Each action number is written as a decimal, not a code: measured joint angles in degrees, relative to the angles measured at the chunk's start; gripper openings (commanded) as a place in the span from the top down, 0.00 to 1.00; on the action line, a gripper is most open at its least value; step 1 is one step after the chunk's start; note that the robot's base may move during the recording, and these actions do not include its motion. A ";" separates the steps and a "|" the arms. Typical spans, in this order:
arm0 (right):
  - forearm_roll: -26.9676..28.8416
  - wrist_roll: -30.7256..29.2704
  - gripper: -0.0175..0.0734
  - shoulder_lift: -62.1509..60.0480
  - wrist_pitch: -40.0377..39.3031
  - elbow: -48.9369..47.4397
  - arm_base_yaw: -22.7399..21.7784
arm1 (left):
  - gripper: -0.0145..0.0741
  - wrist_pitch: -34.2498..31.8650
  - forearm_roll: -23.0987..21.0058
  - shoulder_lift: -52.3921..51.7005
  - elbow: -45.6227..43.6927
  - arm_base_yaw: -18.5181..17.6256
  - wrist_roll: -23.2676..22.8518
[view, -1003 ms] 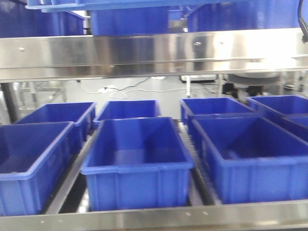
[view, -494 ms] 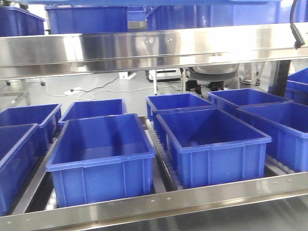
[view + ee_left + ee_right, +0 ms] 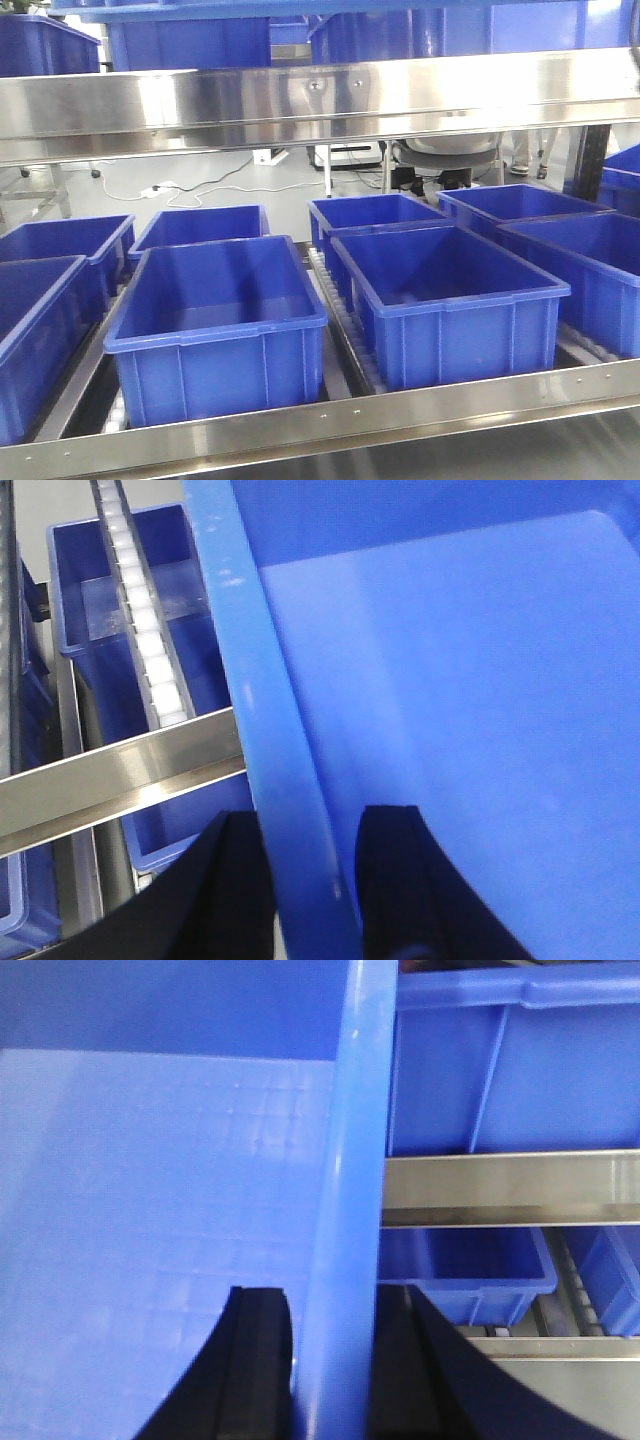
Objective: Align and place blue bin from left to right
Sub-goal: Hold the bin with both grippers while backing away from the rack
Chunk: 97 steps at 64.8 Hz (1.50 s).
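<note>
- Here, the left gripper (image 3: 314,880) is clamped on the blue bin's (image 3: 450,680) rim, lower centre of frame.
- The right gripper (image 3: 334,1360) pinches the opposite rim likewise.
- A steel rail (image 3: 120,772) crosses lower left.

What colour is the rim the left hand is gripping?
Light sky blue, paler than the shelf bins; the rim shows best in the left wrist view.

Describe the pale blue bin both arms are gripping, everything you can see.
The blue bin looks like smooth sky-blue plastic, paler than the royal-blue bins beyond, with a thick rim and a plain surface inside; no contents show. The left gripper and right gripper each straddle the rim, one black finger inside, one outside, holding it above the steel rack.
</note>
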 measured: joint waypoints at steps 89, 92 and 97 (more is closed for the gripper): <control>-0.14 0.00 0.88 0.00 -0.65 0.00 0.00 | 0.96 -0.14 0.00 0.00 0.00 0.00 0.00; -0.14 0.00 0.88 0.00 -0.65 0.00 0.00 | 0.96 -0.14 0.00 0.00 0.00 0.00 0.00; -0.14 0.00 0.88 0.00 -0.65 0.00 0.00 | 0.96 -0.14 0.00 0.00 0.00 0.00 0.00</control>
